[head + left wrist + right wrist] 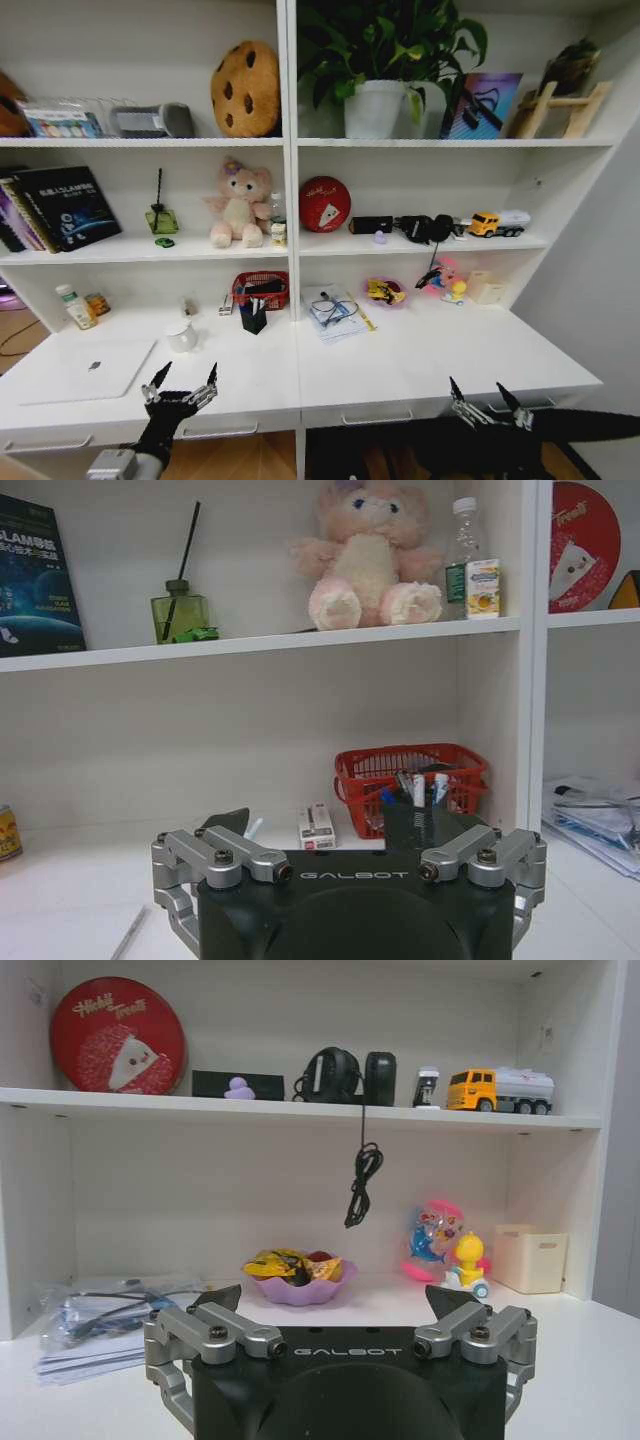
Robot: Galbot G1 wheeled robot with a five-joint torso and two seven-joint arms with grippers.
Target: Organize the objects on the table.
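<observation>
Both end effectors hover spread and empty at the long white desk [420, 365] front — left [184, 380] beside the slim silver laptop [90, 368], right [486, 397] well apart from it.

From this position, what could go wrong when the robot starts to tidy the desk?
1. The left gripper hangs open at the desk's front edge beside the laptop; reaching past could scrape or push it.
2. The pen holder and white cup stand close together, so grasping one may tip the other.
3. The right gripper, also open, might crumple the bagged papers.
</observation>
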